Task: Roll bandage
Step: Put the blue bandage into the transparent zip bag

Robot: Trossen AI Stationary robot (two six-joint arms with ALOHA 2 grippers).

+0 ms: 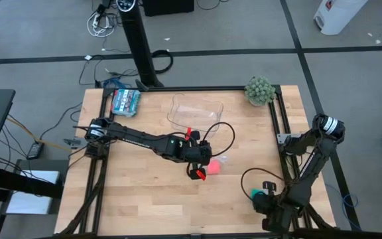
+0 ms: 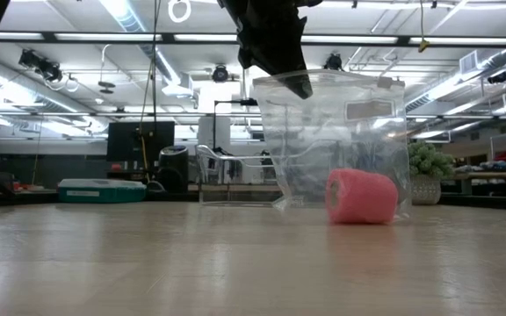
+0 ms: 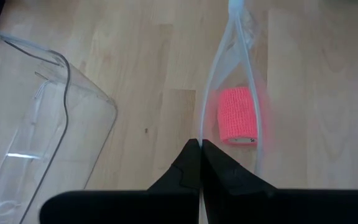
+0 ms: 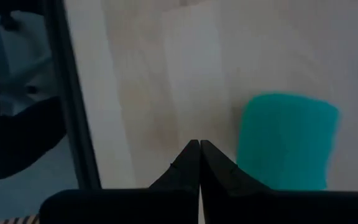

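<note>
Lying just beside the closed, empty right end effector (image 4: pixel 199 144): the bandage (image 4: pixel 286 140).

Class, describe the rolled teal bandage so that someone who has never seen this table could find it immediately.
Start at the wooden table and go to its corner under the right arm, opposite the plant. The bandage lies beside the right gripper. It is teal; the other roll is pink.

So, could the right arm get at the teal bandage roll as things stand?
Probably yes. The bandage roll lies bare on the table just beside the right gripper, with nothing between them. Its fingers are shut, though, so they would have to open first. The left gripper is busy pinching a clear bag mid-table.
</note>
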